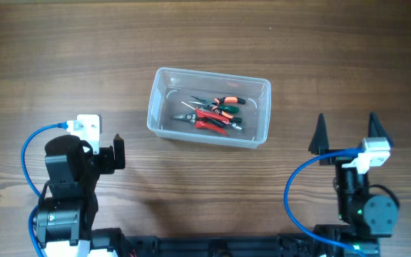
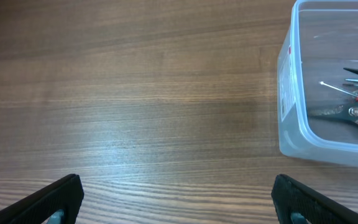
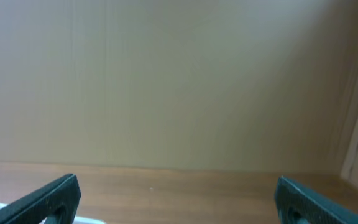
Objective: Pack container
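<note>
The clear plastic container (image 1: 212, 74) stands at the middle of the wooden table. Inside it lie red-handled pliers (image 1: 209, 120) and orange and green handled screwdrivers (image 1: 228, 104). My left gripper (image 1: 100, 143) is open and empty at the lower left, apart from the container's left wall. In the left wrist view (image 2: 179, 199) its fingers are spread wide over bare wood, and the container (image 2: 291, 118) with the pliers (image 2: 353, 112) is at the right edge. My right gripper (image 1: 348, 132) is open and empty at the lower right. The right wrist view (image 3: 178, 199) faces the far table edge and a wall.
Blue cables (image 1: 27, 153) loop beside each arm base at the table's front edge. The wooden table top (image 1: 63, 57) surrounds the container on all sides. A beige wall (image 3: 179, 81) lies beyond the table's far edge.
</note>
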Tool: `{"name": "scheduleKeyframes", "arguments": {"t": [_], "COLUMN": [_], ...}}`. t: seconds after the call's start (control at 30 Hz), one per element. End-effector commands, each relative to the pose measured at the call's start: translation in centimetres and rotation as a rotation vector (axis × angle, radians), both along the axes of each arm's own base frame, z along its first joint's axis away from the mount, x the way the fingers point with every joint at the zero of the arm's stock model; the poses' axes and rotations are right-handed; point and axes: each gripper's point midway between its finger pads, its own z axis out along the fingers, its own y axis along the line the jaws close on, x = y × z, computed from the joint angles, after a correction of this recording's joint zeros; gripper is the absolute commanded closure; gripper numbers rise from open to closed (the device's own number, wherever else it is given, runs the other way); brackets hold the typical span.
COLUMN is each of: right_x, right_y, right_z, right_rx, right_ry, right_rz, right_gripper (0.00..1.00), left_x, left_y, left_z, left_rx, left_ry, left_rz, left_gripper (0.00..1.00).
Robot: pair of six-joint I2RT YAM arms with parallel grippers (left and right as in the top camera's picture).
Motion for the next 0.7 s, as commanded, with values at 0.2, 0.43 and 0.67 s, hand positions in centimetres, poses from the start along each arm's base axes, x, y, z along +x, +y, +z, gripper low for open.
{"name": "scheduleKeyframes", "arguments": {"t": [0.2,0.43,0.67], "right_x": [-0.4,-0.3,-0.1], "right_y": [-0.9,2.9,1.6], "right_z": [-5.9,-9.4,-9.5], "right_rx": [0.132,-0.048,-0.035], "right_ry": [0.049,0.195,0.198], "right_rz": [-0.056,0.138,0.072], "right_gripper": [0.00,0.00,0.00], "left_x": [-0.1,-0.1,-0.1], "left_y": [0.3,0.3,0.3], "left_z": [-0.1,-0.1,-0.1], "left_rx": [0.002,0.002,0.002], "left_ry": [-0.001,-0.001,-0.001], "left_rz": [0.018,0.018,0.018], "left_gripper": [0.00,0.00,0.00]}}
